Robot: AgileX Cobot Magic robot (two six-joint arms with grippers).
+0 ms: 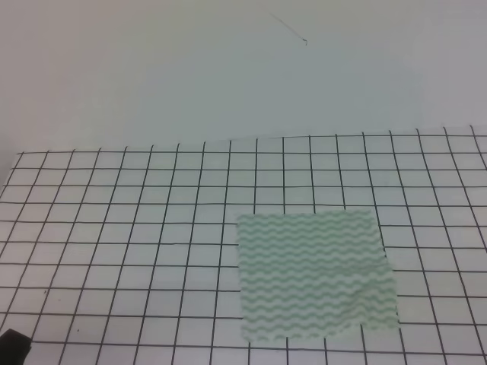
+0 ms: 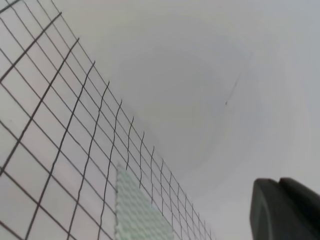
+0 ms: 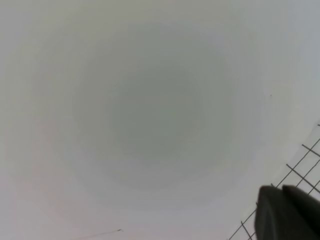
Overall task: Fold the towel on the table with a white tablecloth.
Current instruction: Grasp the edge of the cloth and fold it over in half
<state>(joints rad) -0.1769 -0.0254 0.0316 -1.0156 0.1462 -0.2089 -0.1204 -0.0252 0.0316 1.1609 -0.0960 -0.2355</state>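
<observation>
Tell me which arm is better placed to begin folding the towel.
Probably right: the towel lies right of the table's middle, on the right arm's side. Neither arm is near it yet.

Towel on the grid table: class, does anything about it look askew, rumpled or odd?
Yes. The towel lies open but slightly crooked to the table's grid lines, and it is wrinkled near its front right corner. No damage or spill shows.

Plain white wall, thin dark crack, soft even light
</observation>
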